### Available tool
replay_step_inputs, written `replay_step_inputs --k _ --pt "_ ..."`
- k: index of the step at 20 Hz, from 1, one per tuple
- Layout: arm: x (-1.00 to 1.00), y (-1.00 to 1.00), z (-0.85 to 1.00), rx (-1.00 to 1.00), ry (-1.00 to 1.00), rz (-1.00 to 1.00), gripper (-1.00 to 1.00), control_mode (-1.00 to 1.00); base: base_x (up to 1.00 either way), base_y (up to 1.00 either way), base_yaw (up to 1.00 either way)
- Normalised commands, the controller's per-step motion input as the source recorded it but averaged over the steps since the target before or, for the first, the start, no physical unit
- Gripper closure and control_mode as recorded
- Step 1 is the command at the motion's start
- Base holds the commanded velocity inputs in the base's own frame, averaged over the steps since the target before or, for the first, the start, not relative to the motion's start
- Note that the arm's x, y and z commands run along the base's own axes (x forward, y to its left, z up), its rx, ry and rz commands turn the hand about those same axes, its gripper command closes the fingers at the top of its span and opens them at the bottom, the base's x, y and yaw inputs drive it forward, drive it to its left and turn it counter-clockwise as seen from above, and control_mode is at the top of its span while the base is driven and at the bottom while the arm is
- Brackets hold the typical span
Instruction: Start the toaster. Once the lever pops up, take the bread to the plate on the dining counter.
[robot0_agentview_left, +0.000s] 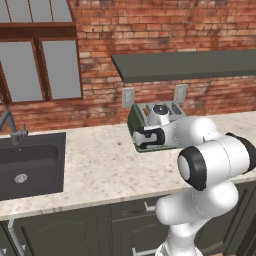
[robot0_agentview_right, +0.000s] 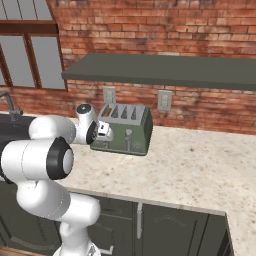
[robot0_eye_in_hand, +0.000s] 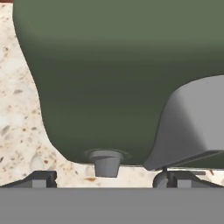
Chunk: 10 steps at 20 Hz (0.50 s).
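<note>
Toaster (robot0_agentview_right: 125, 131) sits on the speckled stone worktop (robot0_agentview_right: 200, 170) against the brick wall (robot0_agentview_right: 200, 30), under the dark shelf (robot0_agentview_right: 165, 70); your gripper (robot0_agentview_right: 102, 131) is pressed up at its front left end, jaws spread wide, holding nothing. In the hand view the green toaster face (robot0_eye_in_hand: 109, 78) looms right ahead, a grey lever (robot0_eye_in_hand: 192, 122) juts out on the right, a small round knob (robot0_eye_in_hand: 106, 161) sits low in the middle, and both finger tips (robot0_eye_in_hand: 41, 178) show well apart at the bottom. The step in hand looks like pushing the lever down to start the toast. Judging from this, you want one finger squarely on top of the lever, not beside it, so shift toward the lever side before you press. Push straight down along the toaster's face; a slanted push would likely slide the toaster on the stone. Steer clear of the knob. Something brown shows in a top slot (robot0_agentview_right: 107, 111), probably the bread, but it is too small to be sure. Sink (robot0_agentview_left: 30, 162) lies well off to the left, no concern
</note>
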Motion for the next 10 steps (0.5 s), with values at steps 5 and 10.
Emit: replay_step_inputs --k 5,10 --pt "0.0 0.0 -0.05 0.0 0.0 0.0 -1.0 -1.0 0.0 0.0 0.0" --pt "0.0 0.0 -0.17 0.0 0.0 0.0 -1.0 -1.0 0.0 0.0 0.0"
